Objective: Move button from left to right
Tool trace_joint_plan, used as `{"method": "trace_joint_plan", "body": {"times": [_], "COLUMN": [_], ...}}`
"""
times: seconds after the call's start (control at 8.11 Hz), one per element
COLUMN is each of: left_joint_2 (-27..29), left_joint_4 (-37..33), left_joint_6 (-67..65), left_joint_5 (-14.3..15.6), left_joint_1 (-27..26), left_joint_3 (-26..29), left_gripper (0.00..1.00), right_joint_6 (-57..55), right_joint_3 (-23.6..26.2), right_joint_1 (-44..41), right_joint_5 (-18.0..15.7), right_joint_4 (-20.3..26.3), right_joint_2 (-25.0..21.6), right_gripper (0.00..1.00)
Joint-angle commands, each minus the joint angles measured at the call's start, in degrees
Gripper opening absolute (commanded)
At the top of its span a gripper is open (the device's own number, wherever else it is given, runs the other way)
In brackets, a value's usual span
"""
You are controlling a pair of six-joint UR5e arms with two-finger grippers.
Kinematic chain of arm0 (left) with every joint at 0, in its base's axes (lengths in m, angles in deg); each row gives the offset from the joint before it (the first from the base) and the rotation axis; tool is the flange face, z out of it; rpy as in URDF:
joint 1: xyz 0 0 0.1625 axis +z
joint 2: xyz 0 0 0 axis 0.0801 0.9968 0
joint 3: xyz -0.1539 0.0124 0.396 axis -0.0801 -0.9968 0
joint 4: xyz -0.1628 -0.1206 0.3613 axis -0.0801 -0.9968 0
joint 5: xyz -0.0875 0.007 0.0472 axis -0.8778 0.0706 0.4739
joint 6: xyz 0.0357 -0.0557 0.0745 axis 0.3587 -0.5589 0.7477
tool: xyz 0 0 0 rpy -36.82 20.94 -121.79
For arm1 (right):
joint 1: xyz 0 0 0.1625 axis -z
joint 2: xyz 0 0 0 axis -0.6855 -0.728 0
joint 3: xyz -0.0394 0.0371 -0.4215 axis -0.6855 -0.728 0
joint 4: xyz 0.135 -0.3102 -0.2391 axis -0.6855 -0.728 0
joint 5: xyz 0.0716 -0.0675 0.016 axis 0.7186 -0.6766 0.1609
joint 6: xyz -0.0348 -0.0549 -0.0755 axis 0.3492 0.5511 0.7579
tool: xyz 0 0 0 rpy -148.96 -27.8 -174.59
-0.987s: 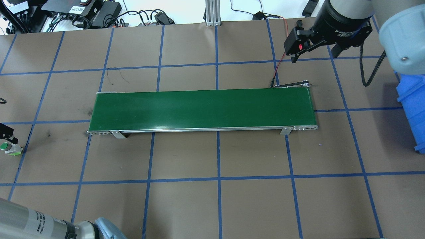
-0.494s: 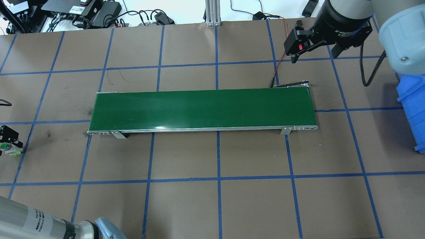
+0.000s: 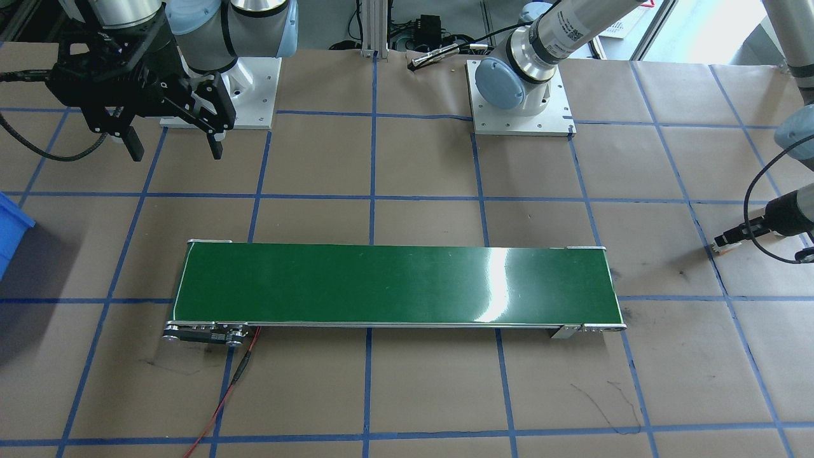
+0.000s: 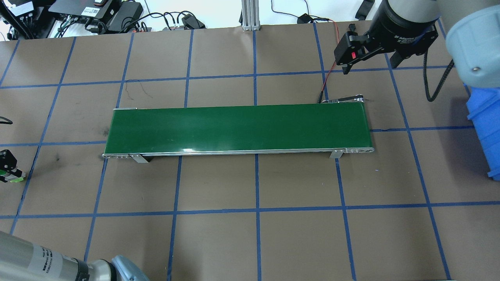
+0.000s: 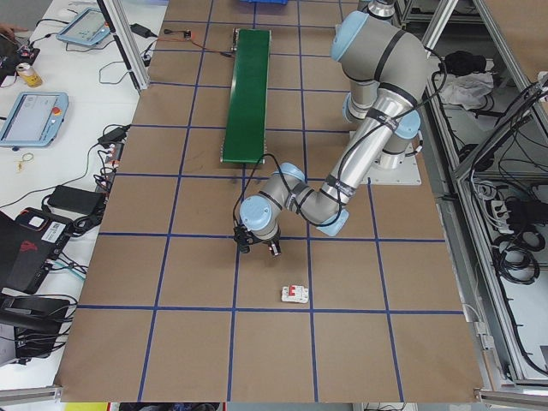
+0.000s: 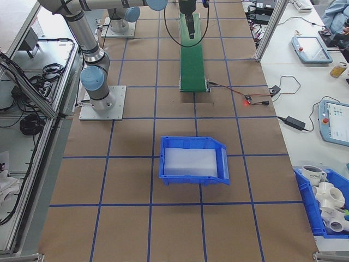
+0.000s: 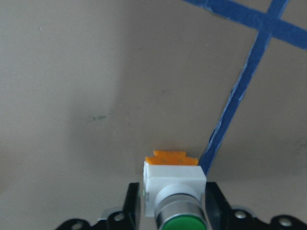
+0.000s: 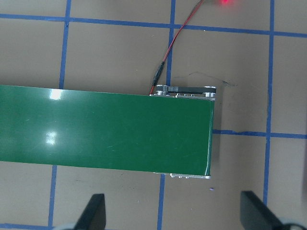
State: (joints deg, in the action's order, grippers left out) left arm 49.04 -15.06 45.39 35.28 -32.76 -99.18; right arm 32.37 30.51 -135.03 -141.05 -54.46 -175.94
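Jaws: left gripper (image 7: 172, 211) was seen pinching the button (image 7: 174, 184) by its white body; right gripper (image 8: 170, 211) was spread, empty, above the belt's (image 4: 238, 128) right end | Progress: button grasped at far left; transfer rightward judged outstanding | Position: button held between left jaws, near the table (image 7: 96, 96).

Robotics lab: taped-grid table (image 4: 297, 242), teach pendants (image 5: 32, 117).

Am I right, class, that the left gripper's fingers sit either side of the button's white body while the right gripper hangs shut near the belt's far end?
Not quite. The right gripper is open: the right wrist view shows its fingers spread wide above the green belt. The rest holds: the left wrist view shows the left gripper flanking the button.
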Motion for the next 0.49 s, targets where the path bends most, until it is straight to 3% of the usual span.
{"method": "trace_joint_plan", "body": {"times": [0.0,0.25,0.37], "left_joint_2": [-5.1,-12.7,-15.7], "left_joint_4": [-3.8,-7.6,-8.0], "left_joint_6": [1.2,3.8,3.5], "left_joint_5": [1.2,0.6,-2.0], "left_joint_1": [0.0,-1.8,-5.8], "left_joint_3": [0.6,0.6,0.7], "left_gripper": [0.00,0.00,0.00], "right_joint_6": [0.0,0.0,0.0], "right_joint_3": [0.0,0.0,0.0], "right_joint_1": [0.0,0.0,0.0], "right_joint_5": [-0.1,0.0,-0.1], "right_joint_4": [0.0,0.0,0.0], "right_joint_2": [0.0,0.0,0.0], "right_gripper": [1.00,1.00,1.00]}}
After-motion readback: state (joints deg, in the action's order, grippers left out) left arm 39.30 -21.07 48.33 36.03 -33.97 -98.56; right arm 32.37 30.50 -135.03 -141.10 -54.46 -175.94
